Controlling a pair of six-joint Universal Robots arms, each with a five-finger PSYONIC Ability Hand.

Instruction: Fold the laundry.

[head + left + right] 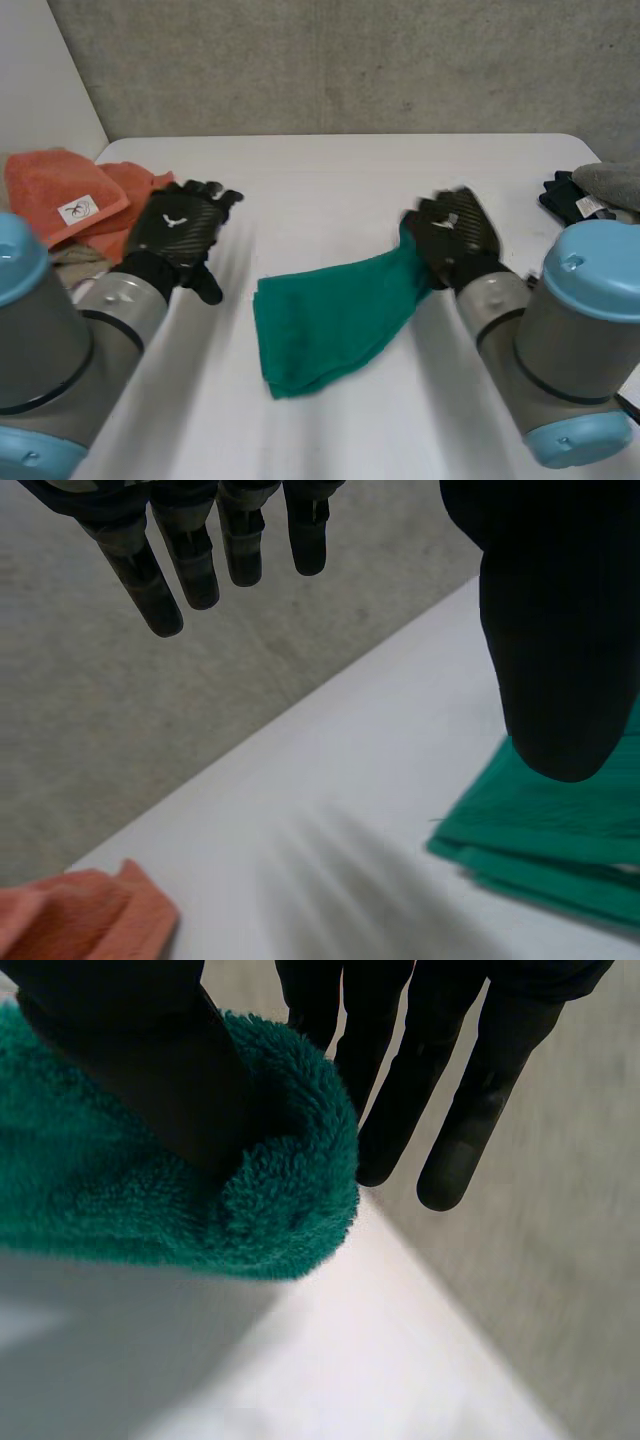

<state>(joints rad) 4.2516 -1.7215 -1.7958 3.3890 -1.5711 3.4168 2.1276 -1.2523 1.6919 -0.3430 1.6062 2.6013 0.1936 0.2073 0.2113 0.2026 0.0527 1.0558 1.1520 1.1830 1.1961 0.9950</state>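
Green towel [330,315] pinched at one end by the right hand [455,235], thumb against fingers [400,1110]; left hand [180,230] hovers slack-fingered over the worktop [330,180].

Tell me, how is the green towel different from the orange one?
The green towel lies in the middle of the table; the orange towel sits at its left edge. The right hand pinches the green towel's end; no hand touches the orange towel. Both are soft towels.
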